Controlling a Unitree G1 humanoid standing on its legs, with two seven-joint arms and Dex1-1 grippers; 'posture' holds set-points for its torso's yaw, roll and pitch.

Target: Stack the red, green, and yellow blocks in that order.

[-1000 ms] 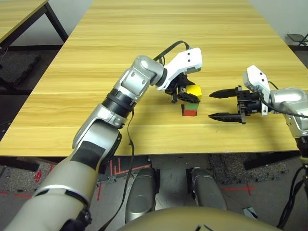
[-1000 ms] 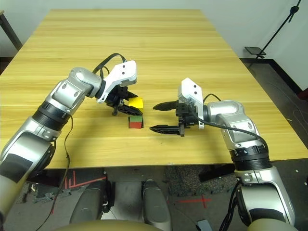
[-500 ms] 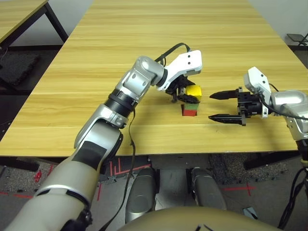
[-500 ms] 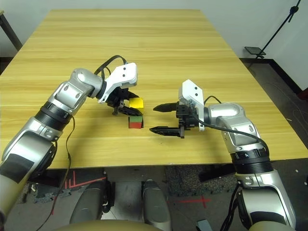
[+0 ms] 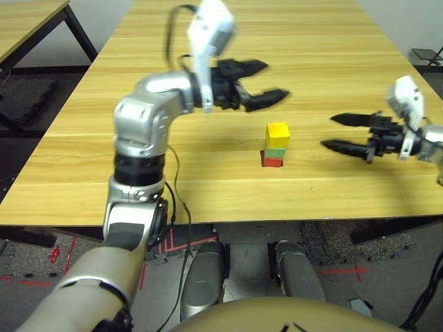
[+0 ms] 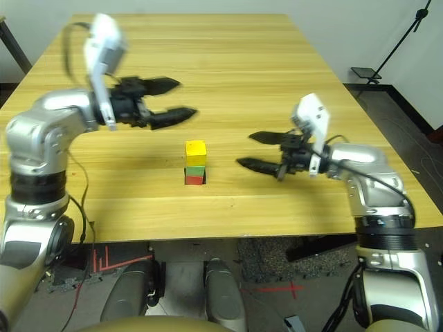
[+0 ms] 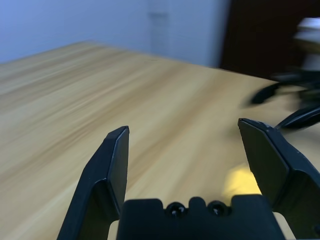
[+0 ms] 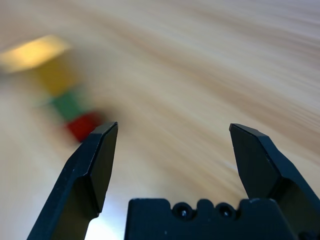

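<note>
My left gripper [image 7: 182, 145] stood wide open with nothing between its two black fingers [image 7: 112, 170]. Beyond them the wooden desk [image 7: 75, 95] ran away toward a pale wall [image 7: 100, 22] and a dark panel [image 7: 260, 35] beside it. At about two o'clock from my fingertips, the black fingers of my right gripper [image 7: 287, 102] showed, blurred. A yellow blur [image 7: 239, 182], likely the yellow block, sat close by the inner side of one finger.

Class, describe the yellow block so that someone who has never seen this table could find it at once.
Start at the long wooden table and look near its front edge, between the left gripper and the right gripper. A small three-cube tower stands there: red block, green block, and the yellow block, the top one.
</note>
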